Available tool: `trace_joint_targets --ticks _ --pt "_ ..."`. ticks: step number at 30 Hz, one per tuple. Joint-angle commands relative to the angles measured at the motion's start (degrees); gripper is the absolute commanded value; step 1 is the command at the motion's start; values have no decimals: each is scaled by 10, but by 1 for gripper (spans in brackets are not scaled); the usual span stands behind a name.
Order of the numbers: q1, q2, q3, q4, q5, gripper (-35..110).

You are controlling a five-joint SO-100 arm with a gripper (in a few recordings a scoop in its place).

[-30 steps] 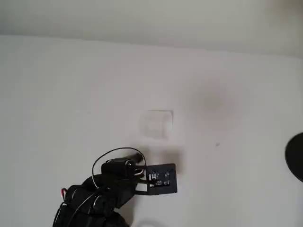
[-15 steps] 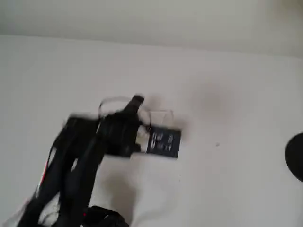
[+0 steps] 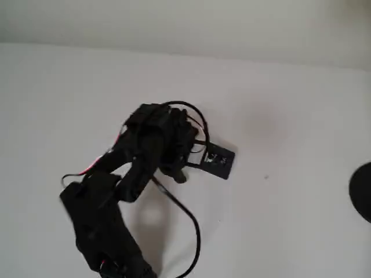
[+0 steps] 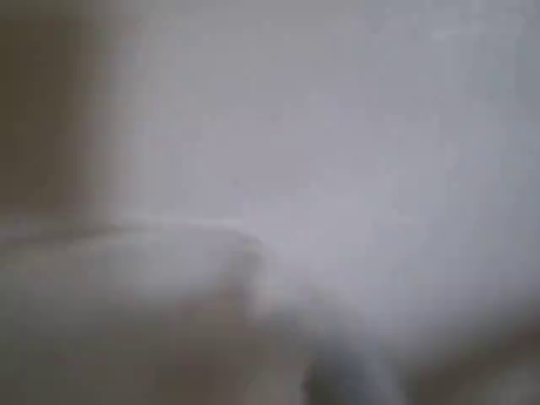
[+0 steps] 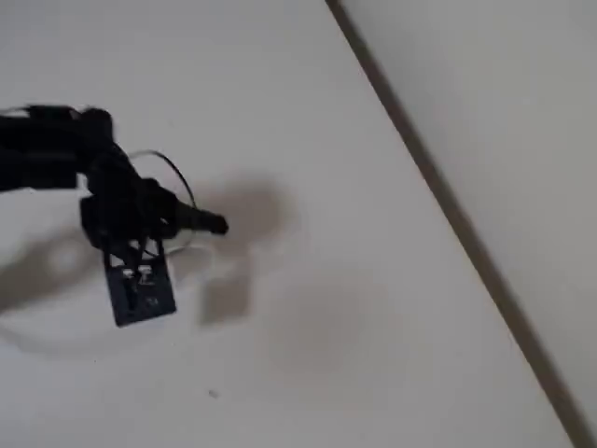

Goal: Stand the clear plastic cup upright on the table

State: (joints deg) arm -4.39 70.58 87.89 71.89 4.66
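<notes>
Whether the black gripper (image 3: 174, 147) has its fingers spread or closed cannot be told, for the overhead view buries them under the wrist and cables, and the blurred wrist view gives no clear shape. The arm (image 3: 107, 208) reaches up from the lower left over the white counter (image 3: 290, 116), its small camera board (image 3: 217, 160) jutting right; in the fixed view one dark tip (image 5: 213, 224) points right, above the counter. The clear plastic cup cannot be made out; a dark round object (image 3: 362, 191) sits at the overhead view's right edge, well apart.
</notes>
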Motion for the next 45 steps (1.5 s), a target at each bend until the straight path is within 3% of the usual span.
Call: trace_joint_targets --ticks 1,7,17,20,25,29,37,40,45 --pt "20 -21 -55 -8 -10 23" --pt "22 26 -78 17 -39 10" --pt "4 159 -260 152 -149 9" --pt "-3 166 -335 185 -212 9" --pt "-4 211 -295 128 -391 11" --pt "26 295 -111 -58 -541 17" --pt "50 560 564 -715 -775 21" --pt "51 519 704 -923 -816 21" --pt "53 297 736 -1161 -837 23"
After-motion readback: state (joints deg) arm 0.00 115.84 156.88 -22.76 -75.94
